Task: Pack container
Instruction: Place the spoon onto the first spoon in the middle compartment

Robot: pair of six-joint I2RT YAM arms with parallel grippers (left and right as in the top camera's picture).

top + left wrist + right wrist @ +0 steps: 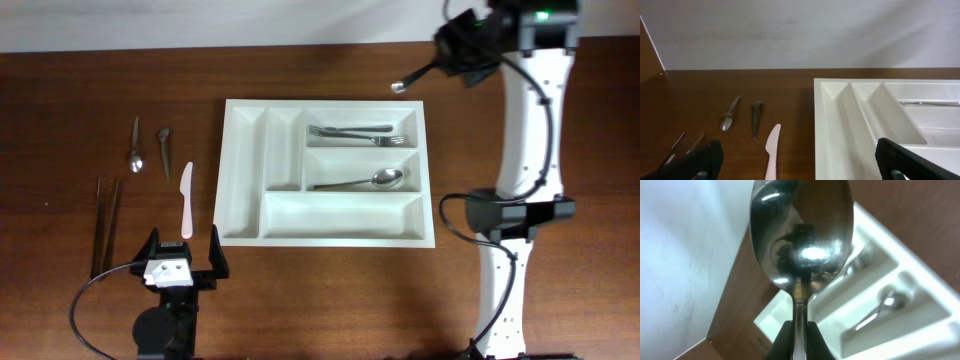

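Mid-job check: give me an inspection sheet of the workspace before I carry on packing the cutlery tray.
Surface: brown wooden table, no spills seen.
Job's things: white cutlery tray; forks in its upper wide compartment, spoon in the middle one; the other three compartments empty.
Clutter: left of the tray lie a small spoon, short dark utensil, pale plastic knife and chopsticks.
Grippers: left gripper open, holding nothing; right gripper shut on a second spoon, near the tray's far right corner.
Cables: black cable loop by the left arm; black cable on the right arm.
Surroundings: white wall behind the table.
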